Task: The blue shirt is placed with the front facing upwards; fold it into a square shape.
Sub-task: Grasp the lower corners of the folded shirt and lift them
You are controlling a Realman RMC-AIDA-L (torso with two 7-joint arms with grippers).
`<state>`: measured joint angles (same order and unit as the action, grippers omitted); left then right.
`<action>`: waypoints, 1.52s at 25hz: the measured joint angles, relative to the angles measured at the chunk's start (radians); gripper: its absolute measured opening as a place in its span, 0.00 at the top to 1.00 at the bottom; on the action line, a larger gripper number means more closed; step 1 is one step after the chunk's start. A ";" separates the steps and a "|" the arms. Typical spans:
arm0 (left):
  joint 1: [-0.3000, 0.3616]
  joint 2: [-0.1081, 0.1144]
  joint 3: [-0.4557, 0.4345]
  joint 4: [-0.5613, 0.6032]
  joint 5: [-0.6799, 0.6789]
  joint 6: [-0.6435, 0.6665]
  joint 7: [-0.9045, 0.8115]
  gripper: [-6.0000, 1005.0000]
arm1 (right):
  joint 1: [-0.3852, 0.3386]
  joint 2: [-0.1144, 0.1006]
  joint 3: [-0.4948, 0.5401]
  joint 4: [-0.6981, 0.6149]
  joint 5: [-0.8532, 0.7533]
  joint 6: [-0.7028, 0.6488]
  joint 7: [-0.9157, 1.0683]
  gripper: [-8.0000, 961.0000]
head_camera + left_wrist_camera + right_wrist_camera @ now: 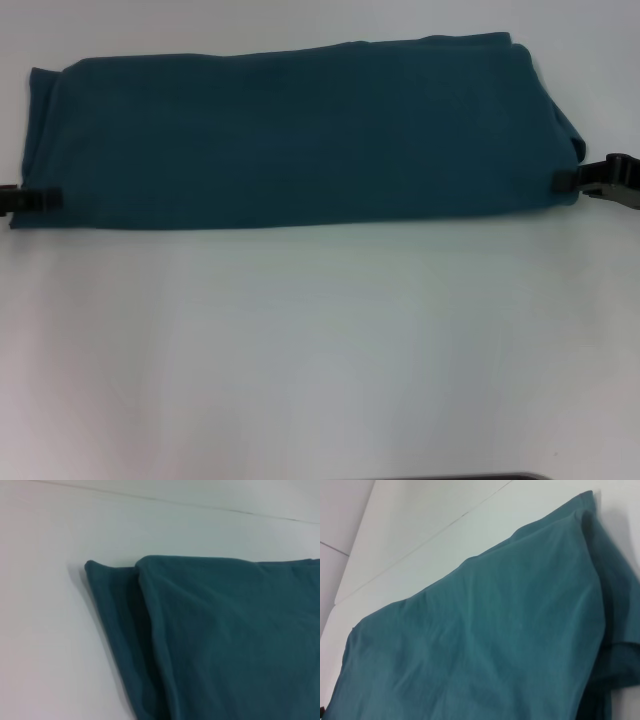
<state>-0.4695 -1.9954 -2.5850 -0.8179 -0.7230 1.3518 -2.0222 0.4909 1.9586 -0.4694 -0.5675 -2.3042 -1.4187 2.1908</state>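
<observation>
The blue shirt [300, 140] lies on the white table [320, 350] as a long, plain teal band running left to right, with no print showing. My left gripper [52, 198] comes in from the left edge and is over the band's near left corner. At the opposite end, my right gripper [562, 181] is shut on the near right corner. The left wrist view shows the shirt's [225, 640] layered left end lying flat. In the right wrist view the shirt's [485, 640] right end has a fold of fabric tucked beneath it.
White tabletop stretches in front of the shirt toward me. A thin seam line in the table [200, 506] runs behind the shirt. A dark edge [460, 477] shows at the bottom of the head view.
</observation>
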 joint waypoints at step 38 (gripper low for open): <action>-0.017 0.005 0.003 0.006 0.030 0.035 0.001 0.21 | 0.000 -0.002 0.000 0.000 0.000 0.000 0.001 0.95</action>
<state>-0.4864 -1.9906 -2.5816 -0.8115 -0.6933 1.3872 -2.0216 0.4908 1.9571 -0.4694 -0.5675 -2.3040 -1.4189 2.1915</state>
